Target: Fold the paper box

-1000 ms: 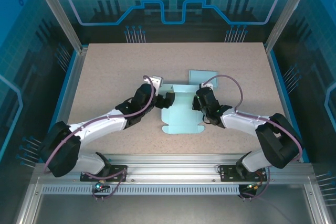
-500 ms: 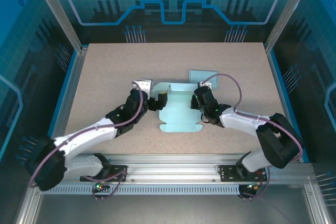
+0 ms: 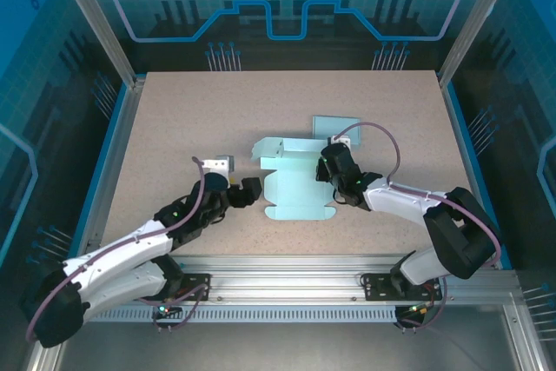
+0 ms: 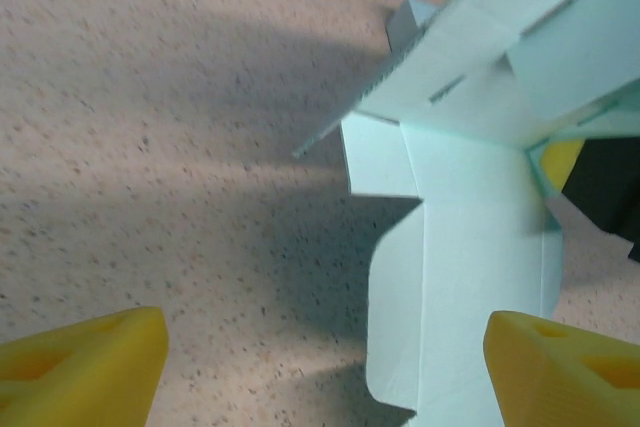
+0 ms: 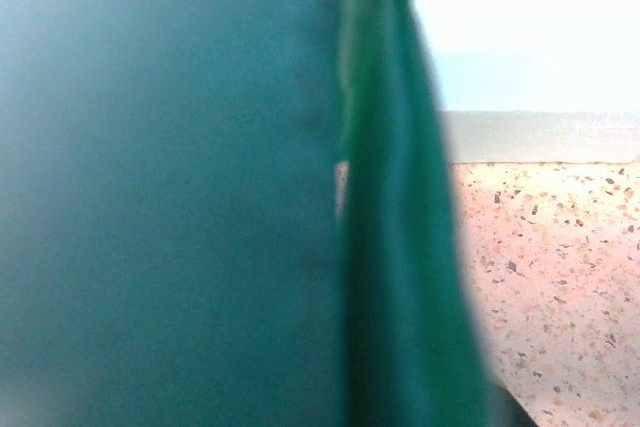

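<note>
Few folds made so far, by my read: paper box (image 3: pixel 300 188) mostly a flat die-cut blank, lying mid-table slightly toward the near edge, between the two arms. Just the far wall and the flap (image 3: pixel 269 148) at its left end lifted off the tabletop (image 3: pixel 191 119), tilted rather than upright, two short slots cut in it. No wall locked, no tab seated.

Left to do, as a judgement: raise the side walls, fold the end panels over, tuck tabs into slots, close up. Most of the job ahead.

Spread wide and holding nothing: left gripper (image 3: pixel 249 191), moving away from the blank's left edge, near but not touching. Yellow fingertips (image 4: pixel 85 372) at both bottom corners of its own camera.

Pressed together at the blank's right edge: right gripper (image 3: pixel 325 173), apparently pinching the right side panel. Contact point too blurred in its wrist view to confirm.

Materials:
- Thin card, pale mint, matte, smooth. Crisp score lines, rounded tab corners, notched near edge.
- Soft shadow under the lifted flap. Probably springy at the creases, likely to flop back if let go.
- Tabletop speckled beige, stone-look, flat, matte.
- Fingertip pads wedge-shaped, hard-looking plastic with recessed holes.
- Small grey-blue rectangle (image 3: pixel 336 125) on the table just beyond the blank, apart from it. Can't tell whether part of the kit.
</note>
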Robot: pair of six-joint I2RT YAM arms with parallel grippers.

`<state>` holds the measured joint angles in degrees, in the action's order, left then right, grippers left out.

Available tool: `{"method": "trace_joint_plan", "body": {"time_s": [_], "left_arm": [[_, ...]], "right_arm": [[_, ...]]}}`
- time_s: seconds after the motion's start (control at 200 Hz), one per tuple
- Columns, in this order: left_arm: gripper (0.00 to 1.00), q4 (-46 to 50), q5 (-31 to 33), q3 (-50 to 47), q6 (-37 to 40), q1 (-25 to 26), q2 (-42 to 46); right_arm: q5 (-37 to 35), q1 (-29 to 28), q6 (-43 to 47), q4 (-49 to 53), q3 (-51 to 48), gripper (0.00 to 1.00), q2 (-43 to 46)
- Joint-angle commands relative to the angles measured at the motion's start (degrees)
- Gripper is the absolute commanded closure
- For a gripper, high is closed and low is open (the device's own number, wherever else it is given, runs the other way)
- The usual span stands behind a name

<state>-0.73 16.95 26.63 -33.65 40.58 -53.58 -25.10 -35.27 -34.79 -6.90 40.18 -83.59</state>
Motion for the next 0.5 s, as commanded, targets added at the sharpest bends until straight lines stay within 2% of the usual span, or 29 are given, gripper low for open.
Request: {"method": "trace_joint_plan", "body": {"time_s": [0.0,0.235,0.495], "left_arm": [[0.16,-6.7,-5.1,-0.6,-3.8,0.6,-3.0],[0.10,-13.7,-6.9,3.1,-4.7,0.5,-13.5],[0.09,-16.4,-7.0,8.0,-2.4,0.5,-20.8]], "right_arm": [[-0.9,-0.8,-1.2,0.2,1.5,1.00,0.6],[-0.9,-0.9,-1.9,0.3,1.5,1.00,0.7],[-0.6,-1.1,-1.8,0.3,1.7,1.00,0.4]]}}
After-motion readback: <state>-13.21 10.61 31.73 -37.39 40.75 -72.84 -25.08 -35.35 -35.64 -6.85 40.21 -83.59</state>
